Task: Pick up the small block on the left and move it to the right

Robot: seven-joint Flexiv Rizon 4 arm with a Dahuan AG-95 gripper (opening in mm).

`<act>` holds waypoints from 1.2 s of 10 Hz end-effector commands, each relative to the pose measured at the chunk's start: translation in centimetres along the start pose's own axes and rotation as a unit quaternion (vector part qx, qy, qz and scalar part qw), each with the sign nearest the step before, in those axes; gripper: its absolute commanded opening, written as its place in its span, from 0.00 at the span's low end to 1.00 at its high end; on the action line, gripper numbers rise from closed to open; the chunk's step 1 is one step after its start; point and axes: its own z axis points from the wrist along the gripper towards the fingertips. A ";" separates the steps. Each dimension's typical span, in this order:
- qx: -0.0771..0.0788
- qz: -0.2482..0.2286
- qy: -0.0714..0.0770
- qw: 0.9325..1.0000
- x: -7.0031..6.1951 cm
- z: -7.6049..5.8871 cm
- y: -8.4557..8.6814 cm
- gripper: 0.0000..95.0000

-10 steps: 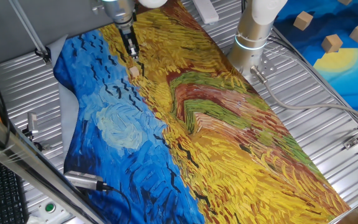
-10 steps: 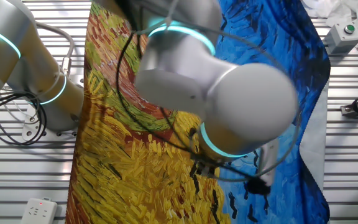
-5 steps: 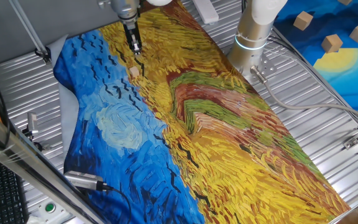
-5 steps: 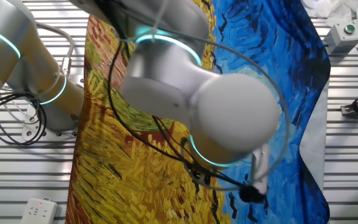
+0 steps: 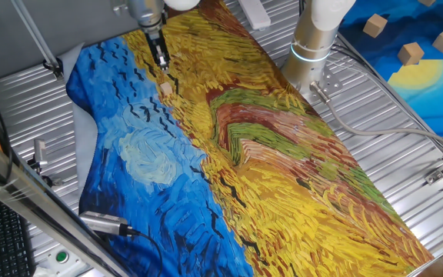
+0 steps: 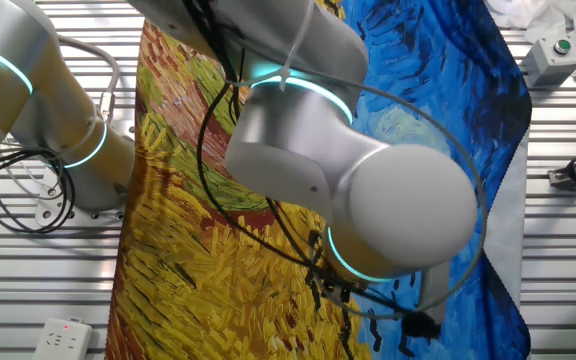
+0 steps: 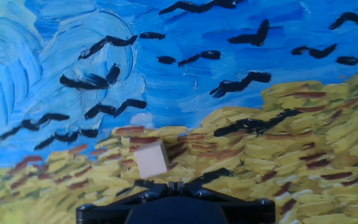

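Observation:
The small block [image 5: 166, 89] is a tiny pale-tan cube lying on the painted cloth [image 5: 268, 169], where the blue sky meets the yellow field. My gripper [image 5: 160, 60] hangs just above and behind it, apart from it. In the hand view the small block [image 7: 151, 158] lies free on the cloth just ahead of my gripper [image 7: 174, 185], whose two fingers are pressed together with nothing between them. In the other fixed view my arm [image 6: 358, 190] hides the block.
Larger tan wooden blocks [image 5: 374, 25] [image 5: 411, 52] lie on a blue mat at the far right. A second arm's base [image 5: 311, 46] stands beside the cloth. A metal cylinder with a cable [image 5: 102, 223] lies at the cloth's near left edge.
My gripper has shifted slightly back and to the left above the cloth. The small block has not moved.

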 end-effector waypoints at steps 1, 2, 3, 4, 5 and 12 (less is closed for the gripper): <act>0.001 -0.001 0.004 1.000 -0.7 0.2 0.2 0.00; 0.001 -0.002 0.003 1.000 -0.8 0.4 0.2 0.00; 0.002 -0.005 0.003 1.000 -1.2 0.6 0.1 0.00; 0.004 -0.010 0.003 1.000 -1.4 0.6 0.2 0.00; 0.035 -0.045 0.006 0.998 -1.5 0.5 0.3 0.00; 0.068 -0.072 0.010 0.995 -1.6 1.0 0.3 0.00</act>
